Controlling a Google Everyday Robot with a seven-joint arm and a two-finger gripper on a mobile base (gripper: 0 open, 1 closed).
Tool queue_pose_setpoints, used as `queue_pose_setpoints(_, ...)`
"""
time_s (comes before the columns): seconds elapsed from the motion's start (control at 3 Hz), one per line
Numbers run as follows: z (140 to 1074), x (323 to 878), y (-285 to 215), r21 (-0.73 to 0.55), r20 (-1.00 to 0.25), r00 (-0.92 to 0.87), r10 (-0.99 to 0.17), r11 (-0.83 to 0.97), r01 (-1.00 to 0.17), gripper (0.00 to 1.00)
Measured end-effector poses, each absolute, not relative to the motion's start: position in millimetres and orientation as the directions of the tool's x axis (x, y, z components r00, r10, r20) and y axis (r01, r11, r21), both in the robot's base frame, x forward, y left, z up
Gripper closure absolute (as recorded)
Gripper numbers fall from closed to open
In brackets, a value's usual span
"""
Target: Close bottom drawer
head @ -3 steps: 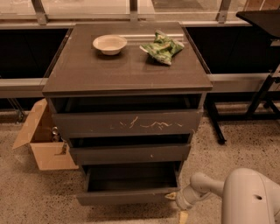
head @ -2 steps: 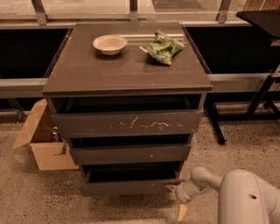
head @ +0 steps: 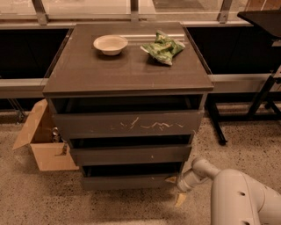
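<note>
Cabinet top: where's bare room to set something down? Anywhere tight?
Whole front half of the top is bare, plus the left strip beside the bowl. Back is crowded: bowl and green bag. Low right is tight: pincer at the bottom drawer corner.

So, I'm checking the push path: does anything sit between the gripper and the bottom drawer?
Nothing visible does. The gripper is at the right front corner of the bottom drawer, with no object between them.

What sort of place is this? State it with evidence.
Likely an office or lab: drawer cabinet, cardboard box on the floor, window frames behind. End effector is at the bottom drawer's right end.
</note>
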State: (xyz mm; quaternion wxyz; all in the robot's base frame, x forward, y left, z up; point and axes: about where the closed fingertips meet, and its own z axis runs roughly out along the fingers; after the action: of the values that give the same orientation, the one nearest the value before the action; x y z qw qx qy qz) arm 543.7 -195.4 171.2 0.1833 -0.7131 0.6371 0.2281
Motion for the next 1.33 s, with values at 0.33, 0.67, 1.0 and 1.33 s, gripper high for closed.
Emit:
queue_pose_setpoints(0.33,173.1,563.0,-198.7,0.021,-0.558,0.083,-0.826,-0.115,-0.993,0.00)
queue_pose_setpoints(0.67,173.7,564.1,-199.8,0.020,-0.559,0.083,-0.825,-0.114,-0.993,0.00)
queue_pose_setpoints(1.0,178.2,578.3,-207.6,0.016,-0.563,0.082,-0.822,-0.110,-0.994,0.00)
queue_pose_setpoints(1.33,188.1,552.1,-232.5,0.058,-0.578,0.063,-0.814,-0.118,-0.991,0.00)
